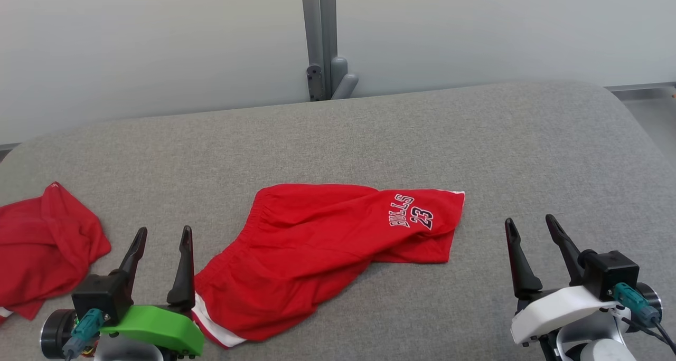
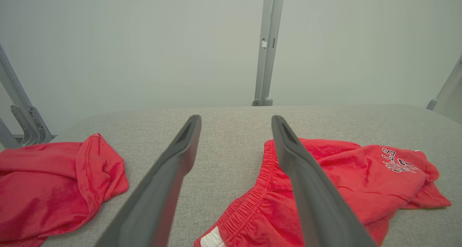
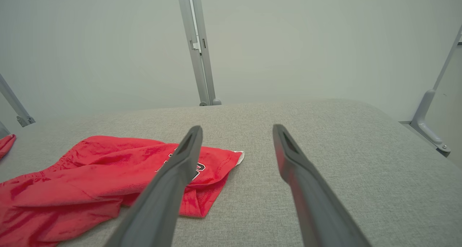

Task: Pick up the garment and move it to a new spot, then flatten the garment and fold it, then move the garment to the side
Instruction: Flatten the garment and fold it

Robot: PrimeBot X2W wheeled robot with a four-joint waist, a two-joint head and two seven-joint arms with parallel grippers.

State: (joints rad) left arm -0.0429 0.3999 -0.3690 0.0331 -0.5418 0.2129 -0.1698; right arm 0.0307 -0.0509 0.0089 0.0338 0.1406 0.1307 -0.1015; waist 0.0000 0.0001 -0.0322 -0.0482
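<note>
Red shorts [image 1: 317, 245] slant across centre frame, waistband beside the open left gripper [image 1: 164, 229], lower left; right gripper [image 1: 528, 219] open, farther off.

Soft, even, bright light throughout; shadows are faint. Wrist views bend straight lines near their edges. Focus is sharp.

Left of the shorts [image 1: 317, 245], a red garment [image 1: 42, 250] is cut off at the edge; the left pincer [image 1: 164, 229] covers their corner.
</note>
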